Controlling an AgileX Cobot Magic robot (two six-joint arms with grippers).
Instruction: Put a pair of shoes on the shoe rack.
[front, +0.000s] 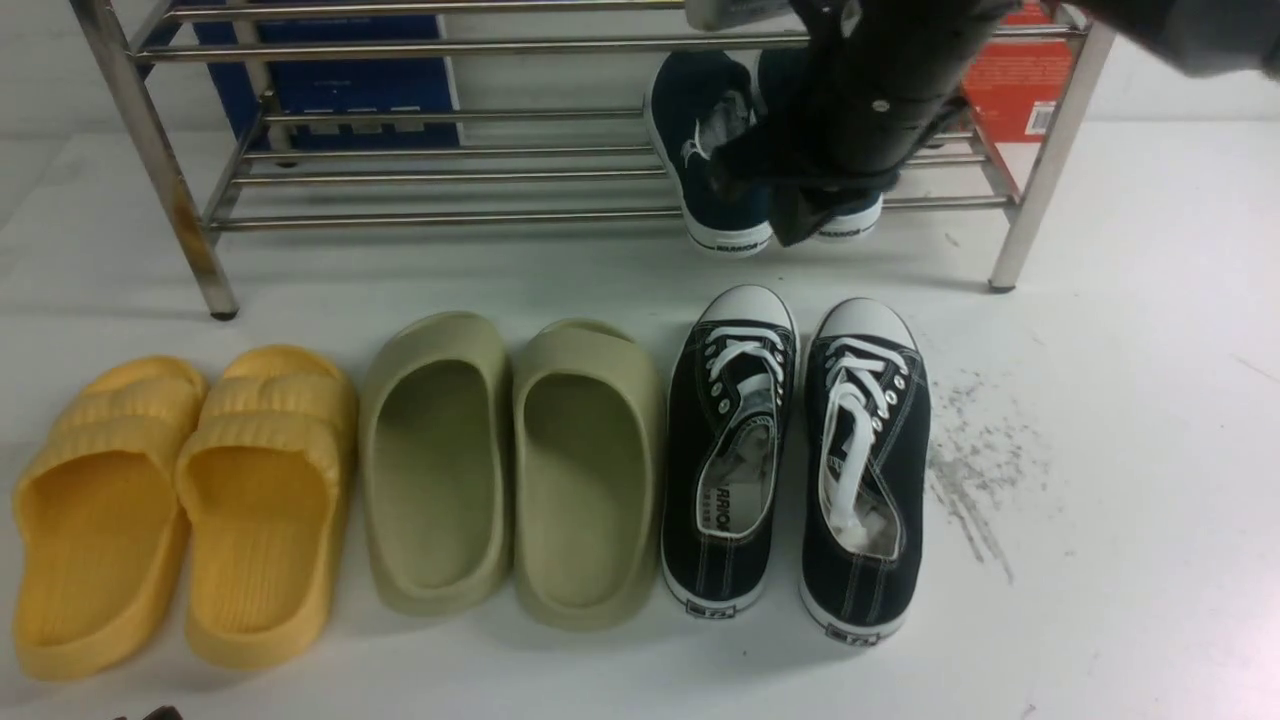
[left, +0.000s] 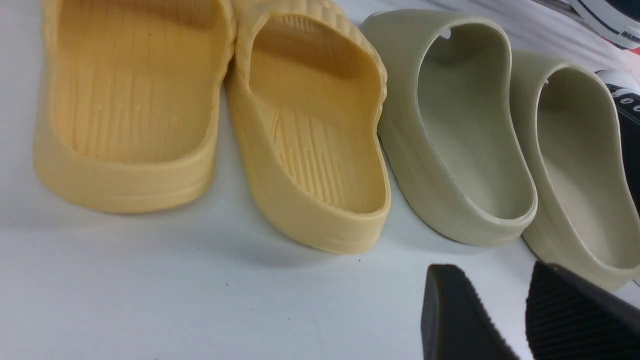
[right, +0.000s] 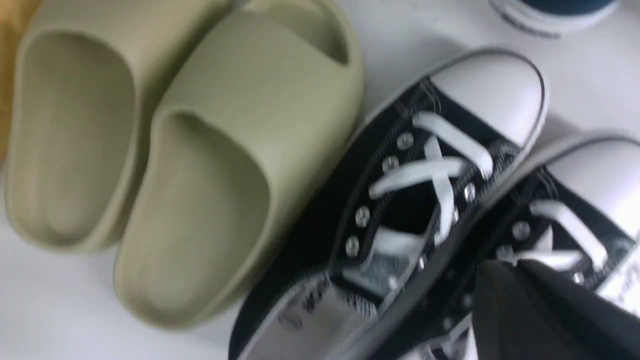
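Navy pair of shoes (front: 715, 150) on shoe rack (front: 420, 180): partly seen in all three views.

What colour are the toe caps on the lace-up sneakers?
White, on the black lace-up sneakers; clearest in the front view.

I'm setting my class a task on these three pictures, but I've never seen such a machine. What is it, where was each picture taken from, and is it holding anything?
It is a robot with two arms, each ending in jaws. The wide picture looks forward from between the arms; the other two come from a camera on each wrist. On the white surface lie yellow slippers, green slippers and black lace-up sneakers. The navy shoes sit on the shoe rack's lower bars, partly hidden by the right arm. The left gripper hangs near the green slippers, jaws apart and empty. The right arm's jaws are nearly closed, with nothing seen between them.
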